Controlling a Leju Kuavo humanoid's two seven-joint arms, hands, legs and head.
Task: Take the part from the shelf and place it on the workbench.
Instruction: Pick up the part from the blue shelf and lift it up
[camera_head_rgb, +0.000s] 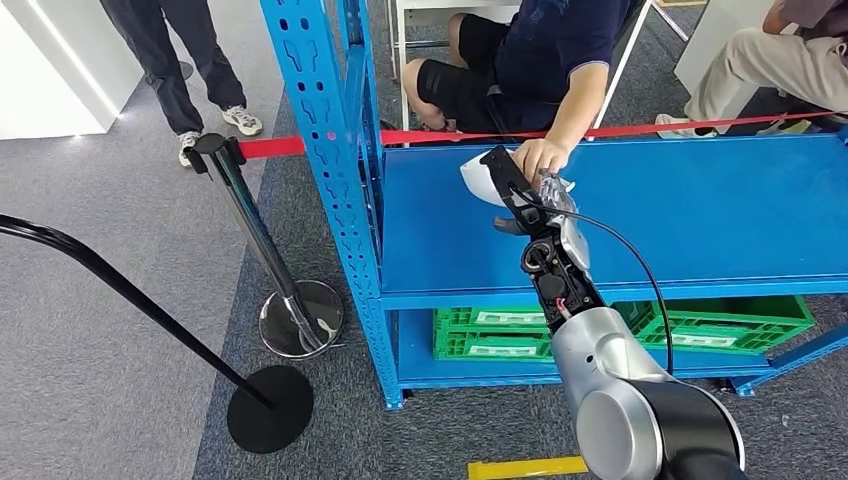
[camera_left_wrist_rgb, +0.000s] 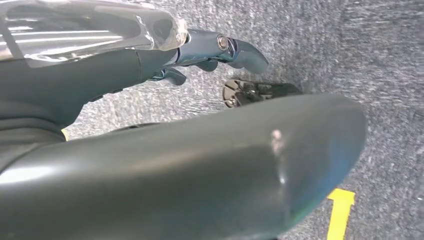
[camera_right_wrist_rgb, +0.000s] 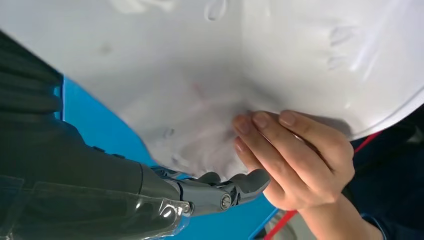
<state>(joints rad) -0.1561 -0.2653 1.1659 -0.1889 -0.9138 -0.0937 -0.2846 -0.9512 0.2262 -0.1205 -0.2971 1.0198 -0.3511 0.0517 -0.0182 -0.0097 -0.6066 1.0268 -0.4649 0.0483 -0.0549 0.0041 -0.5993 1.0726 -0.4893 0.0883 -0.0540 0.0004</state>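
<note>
— Where is the part (camera_head_rgb: 478, 178) for you?

— You are looking at a white part held up above the blue shelf (camera_head_rgb: 700, 215), with a person's hand (camera_head_rgb: 540, 157) holding its far edge.

— And the right hand (camera_head_rgb: 530, 205)?

— It is reaching onto the part; its fingers (camera_right_wrist_rgb: 250, 181) are touching the white surface, but you cannot tell whether they are gripping it.

— The left hand (camera_left_wrist_rgb: 220, 50)?

— It is hanging over grey carpet (camera_left_wrist_rgb: 350, 55), fingers loosely apart, holding nothing.
</note>
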